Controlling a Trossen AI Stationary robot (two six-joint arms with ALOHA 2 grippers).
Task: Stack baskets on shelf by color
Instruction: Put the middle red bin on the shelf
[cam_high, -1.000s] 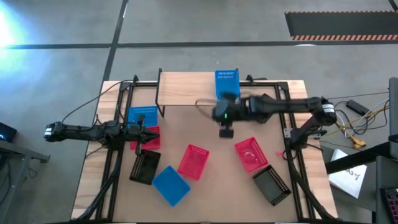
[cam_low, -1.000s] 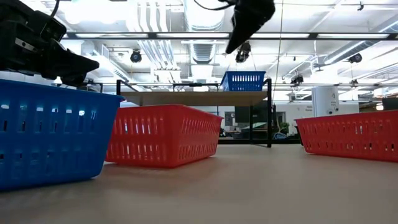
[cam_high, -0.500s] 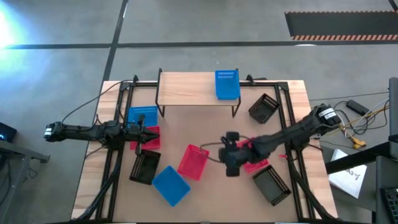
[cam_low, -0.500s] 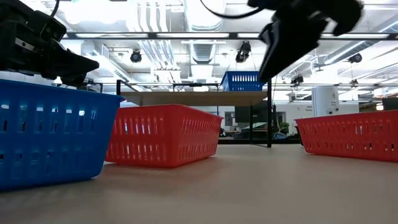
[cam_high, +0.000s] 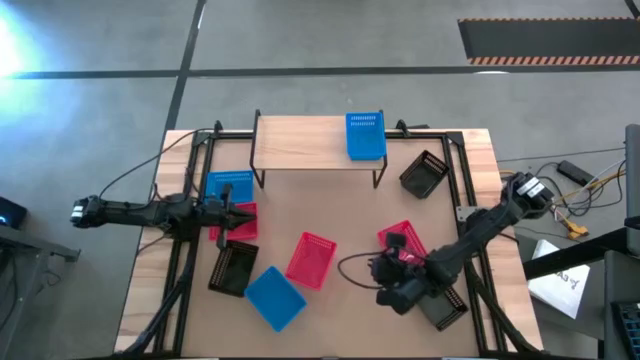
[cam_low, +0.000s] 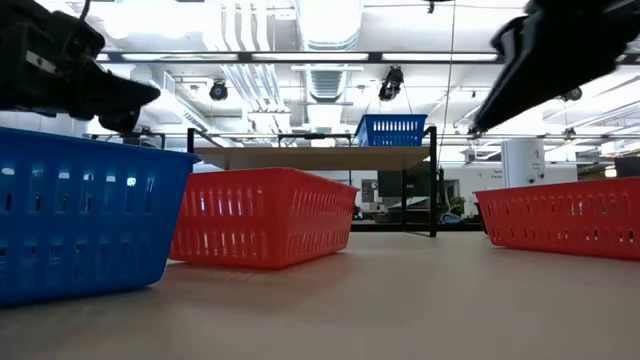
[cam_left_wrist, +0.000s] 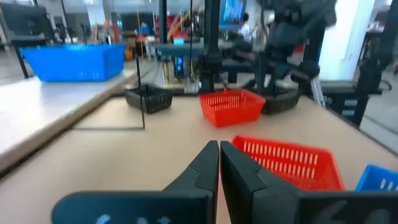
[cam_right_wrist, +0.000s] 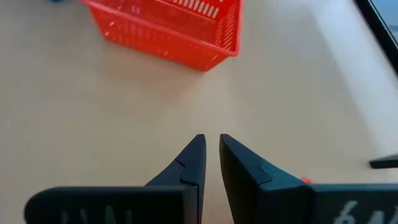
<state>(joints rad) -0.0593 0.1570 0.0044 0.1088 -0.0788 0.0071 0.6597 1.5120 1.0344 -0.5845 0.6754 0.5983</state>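
Swinging back from the shelf (cam_high: 305, 140) toward five o'clock, the right gripper (cam_high: 392, 292) is hovering empty, fingers nearly closed, seemingly seeking another basket, while the left gripper (cam_high: 246, 213) waits clenched at nine o'clock.

Blue basket (cam_high: 366, 135) on the light-wood shelf (cam_high: 300, 143); red baskets (cam_high: 311, 259), black baskets (cam_high: 423, 174) and blue ones on the tan desk (cam_high: 330, 210), all slotted-sided.

shelf (cam_high: 300, 142): table's far edge | one basket (cam_high: 365, 135): on shelf's right end
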